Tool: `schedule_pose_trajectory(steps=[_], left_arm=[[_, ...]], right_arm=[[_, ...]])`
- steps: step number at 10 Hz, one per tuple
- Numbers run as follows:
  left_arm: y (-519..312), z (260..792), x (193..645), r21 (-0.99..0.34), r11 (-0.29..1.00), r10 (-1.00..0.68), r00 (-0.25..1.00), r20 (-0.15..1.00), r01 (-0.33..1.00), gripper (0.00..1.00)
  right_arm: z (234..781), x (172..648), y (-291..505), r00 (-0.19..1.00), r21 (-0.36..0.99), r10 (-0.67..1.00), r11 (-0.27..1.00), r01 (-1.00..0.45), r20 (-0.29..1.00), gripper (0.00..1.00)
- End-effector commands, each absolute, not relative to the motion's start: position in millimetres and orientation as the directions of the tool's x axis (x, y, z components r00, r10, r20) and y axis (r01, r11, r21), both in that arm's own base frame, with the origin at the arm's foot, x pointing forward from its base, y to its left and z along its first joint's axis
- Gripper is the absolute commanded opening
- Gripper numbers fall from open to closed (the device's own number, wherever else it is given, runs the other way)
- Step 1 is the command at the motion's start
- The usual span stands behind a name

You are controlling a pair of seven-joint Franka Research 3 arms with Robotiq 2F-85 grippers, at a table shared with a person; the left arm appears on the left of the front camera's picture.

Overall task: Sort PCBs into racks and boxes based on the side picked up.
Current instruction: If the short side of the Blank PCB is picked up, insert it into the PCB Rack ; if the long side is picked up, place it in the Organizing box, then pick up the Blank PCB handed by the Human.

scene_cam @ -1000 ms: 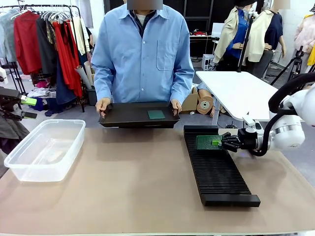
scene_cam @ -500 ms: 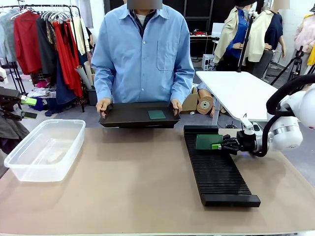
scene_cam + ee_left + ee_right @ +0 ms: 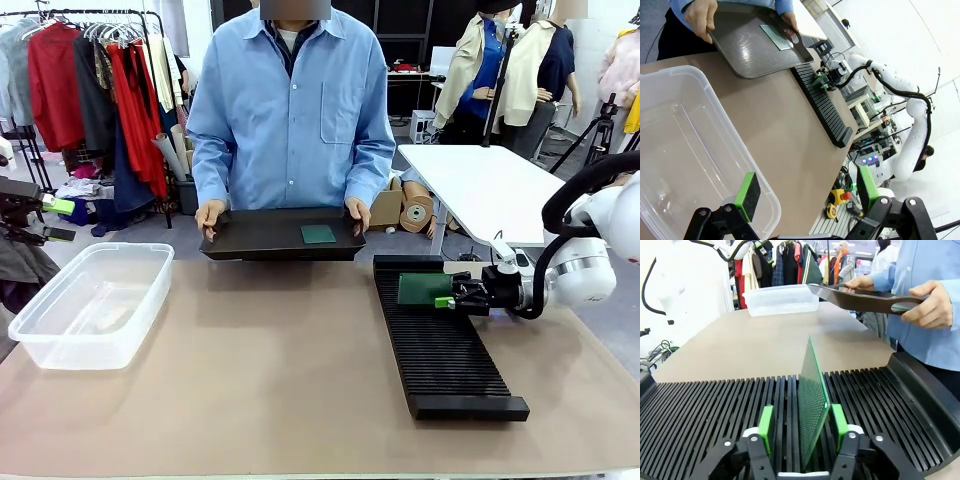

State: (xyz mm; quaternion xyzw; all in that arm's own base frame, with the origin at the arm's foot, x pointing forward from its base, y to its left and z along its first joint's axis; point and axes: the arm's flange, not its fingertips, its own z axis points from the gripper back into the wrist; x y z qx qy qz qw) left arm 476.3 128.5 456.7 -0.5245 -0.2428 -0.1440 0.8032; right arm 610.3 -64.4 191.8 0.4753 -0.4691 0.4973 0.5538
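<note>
A green PCB (image 3: 422, 290) (image 3: 812, 400) stands on edge in a slot near the far end of the black ribbed rack (image 3: 445, 350) (image 3: 715, 400). My right gripper (image 3: 447, 297) (image 3: 802, 427) straddles it, open, with a gap between each green pad and the board. A second PCB (image 3: 318, 234) (image 3: 777, 37) lies flat on the black tray (image 3: 260, 235) that the person holds in both hands at the far edge. The clear box (image 3: 90, 305) (image 3: 680, 150) sits at the left. Beside it my left gripper (image 3: 55, 220) (image 3: 807, 192) hangs open with nothing in it.
The person in a blue shirt stands behind the tray, both hands (image 3: 932, 305) gripping its rim. A white table (image 3: 490, 185) stands at the back right, and a clothes rail (image 3: 90, 80) at the back left. Bare brown tabletop (image 3: 270, 370) lies between box and rack.
My right gripper has opened and let go of the PCB, which has gone from tilted in the fingers to standing in the rack slot. The left arm and the person have stayed put.
</note>
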Motion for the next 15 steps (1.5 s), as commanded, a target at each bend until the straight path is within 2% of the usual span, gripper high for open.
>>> schedule_pose_trajectory(steps=[1,6,7,15], left_arm=[[128,457,476,-0.772,0.408,0.025,0.84,0.543,0.487,1.0],[128,457,476,-0.772,0.408,0.025,0.84,0.543,0.487,1.0],[128,457,476,-0.772,0.408,0.025,0.84,0.543,0.487,1.0],[128,457,476,-0.772,0.408,0.025,0.84,0.543,0.487,1.0]], right_arm=[[203,613,-67,0.075,0.073,0.09,0.028,-0.997,0.993,1.0],[223,611,-74,0.094,0.09,0.088,0.045,-0.995,0.992,1.0],[209,610,-71,0.05,0.046,0.082,0.046,-0.998,0.995,1.0],[209,610,-71,0.05,0.046,0.082,0.046,-0.998,0.995,1.0]])
